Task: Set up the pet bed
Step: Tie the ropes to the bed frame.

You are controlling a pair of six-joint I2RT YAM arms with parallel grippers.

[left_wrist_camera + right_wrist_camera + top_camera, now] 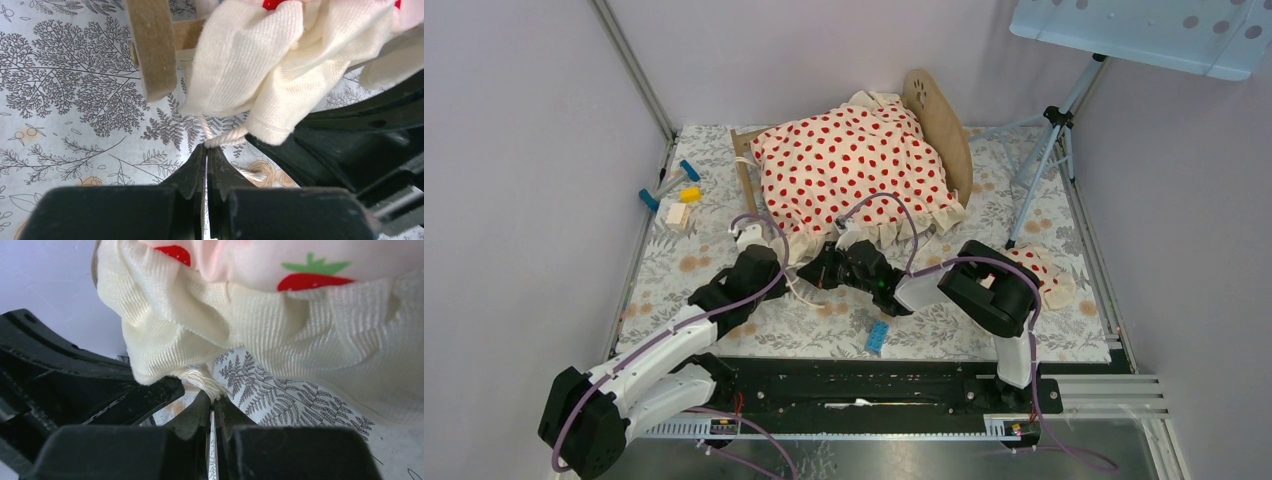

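Note:
The pet bed point(940, 122) stands at the back of the mat, and only its light-wood end boards show. A cream blanket point(854, 170) with red strawberries is draped over it. Both grippers meet at the blanket's near ruffled edge. My left gripper point(786, 260) point(207, 146) is shut on a white cord point(225, 140) hanging from the ruffle point(280, 65), beside a wooden bed board point(152, 45). My right gripper point(820, 268) point(212, 401) is shut on a frayed white cord point(202, 382) under the ruffle point(210, 320). The mattress is hidden.
A small red-dotted pillow point(1046, 272) lies at the right, partly behind the right arm. A blue brick point(877, 337) sits near the mat's front edge. Small coloured toys point(676, 192) lie at the far left. A tripod point(1046, 150) stands at the back right.

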